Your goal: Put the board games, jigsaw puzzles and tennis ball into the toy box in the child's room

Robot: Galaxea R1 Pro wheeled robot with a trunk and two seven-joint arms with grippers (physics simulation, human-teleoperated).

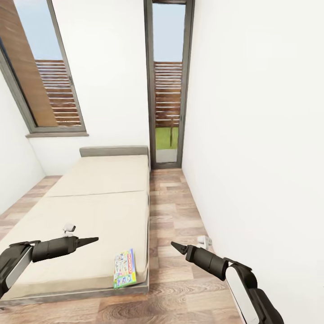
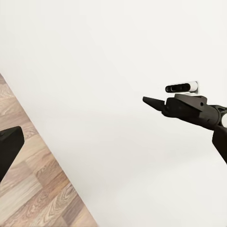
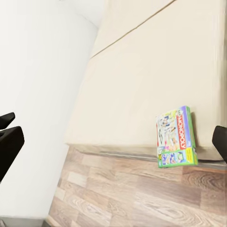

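One board game [image 1: 125, 268], a flat box with a green border and busy print, lies on the near right corner of the bed [image 1: 99, 211]. In the right wrist view the board game [image 3: 176, 137] sits at the edge of the bed [image 3: 156, 71], by the floor. My left gripper [image 1: 92, 240] hovers over the mattress, left of the box, open and holding nothing. My right gripper [image 1: 175, 246] hangs over the floor, right of the bed, open and holding nothing; its fingers [image 3: 9, 142] stand far apart. The table, toy box, jigsaw puzzles and tennis ball are out of view.
A white wall [image 1: 252, 135] runs close along the right. Between it and the bed lies a narrow strip of wood floor [image 1: 171, 202]. A tall glass door [image 1: 167, 90] stands at the far end, with a slanted window [image 1: 45, 76] at the left.
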